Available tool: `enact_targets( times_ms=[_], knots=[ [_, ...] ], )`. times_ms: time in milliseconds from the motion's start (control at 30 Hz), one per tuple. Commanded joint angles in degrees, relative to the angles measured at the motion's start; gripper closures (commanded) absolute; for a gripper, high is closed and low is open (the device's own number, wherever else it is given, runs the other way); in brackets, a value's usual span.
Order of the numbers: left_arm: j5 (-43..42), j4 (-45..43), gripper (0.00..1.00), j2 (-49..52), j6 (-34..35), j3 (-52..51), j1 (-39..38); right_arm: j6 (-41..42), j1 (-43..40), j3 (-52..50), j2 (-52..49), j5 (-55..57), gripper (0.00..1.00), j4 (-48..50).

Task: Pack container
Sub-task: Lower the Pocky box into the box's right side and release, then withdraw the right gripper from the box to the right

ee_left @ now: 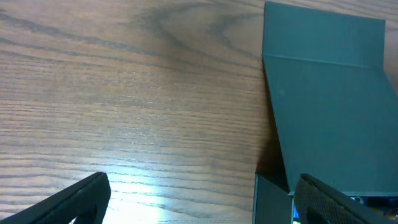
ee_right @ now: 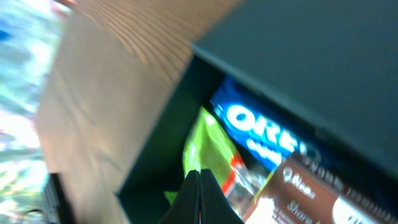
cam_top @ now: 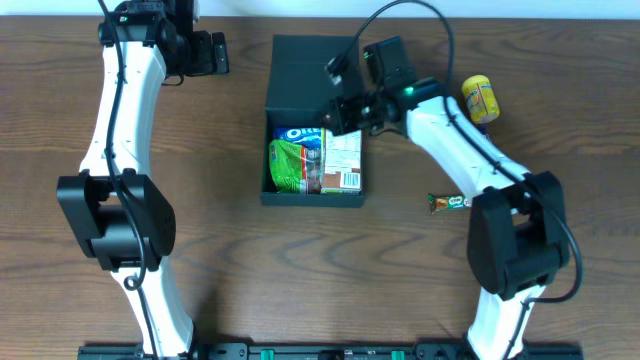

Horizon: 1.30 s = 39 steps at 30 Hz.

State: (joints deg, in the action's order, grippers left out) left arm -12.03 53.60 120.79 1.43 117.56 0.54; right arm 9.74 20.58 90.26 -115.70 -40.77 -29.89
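Nearest the table's [cam_top: 230, 260] front edge on the right side lies a small snack bar [cam_top: 449, 202], its long axis running left to right, parallel to that edge and well apart from the container [cam_top: 312, 198]. The container sits in the middle of the table, long axis pointing front to back, with its lid [cam_top: 315, 70] folded open toward the far edge. Inside are a green packet [cam_top: 290, 165], a brown-and-white packet [cam_top: 343, 160] and, behind them, a blue Oreo packet [cam_top: 300, 133]. The right gripper [cam_top: 338, 112] hangs over the container's far right corner by the hinge, fingers pressed together with nothing between them. To its right lies a yellow can [cam_top: 480, 99] on the table. Both loose items lie right of the container, so the right arm looks the nearer one for either. The left gripper [cam_top: 220, 53] waits near the far left corner, jaws spread wide and empty, beside the lid.
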Motion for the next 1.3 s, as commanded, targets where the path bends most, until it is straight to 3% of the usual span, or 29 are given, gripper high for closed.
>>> enact_targets(
  times_ms=[0, 333, 867, 1267],
  knots=[
    [0.0, 0.2, 0.04, -0.1, -0.6, -0.5, 0.2, -0.9, -3.1, 0.9, 0.7, -9.2, 0.99, 0.9],
    [0.0, 0.1, 0.04, -0.2, -0.6, -0.5, 0.2, -6.2, -6.4, -5.2, 0.0, -17.8, 0.99, 5.7],
    [0.0, 0.2, 0.05, -0.1, -0.6, -0.5, 0.2, -4.0, -6.3, -9.1, -11.5, -17.8, 0.99, 12.6],
    [0.0, 0.1, 0.05, -0.2, -0.6, -0.5, 0.2, -0.3, -6.3, -9.1, -12.3, -11.5, 0.99, 13.6]
  ],
)
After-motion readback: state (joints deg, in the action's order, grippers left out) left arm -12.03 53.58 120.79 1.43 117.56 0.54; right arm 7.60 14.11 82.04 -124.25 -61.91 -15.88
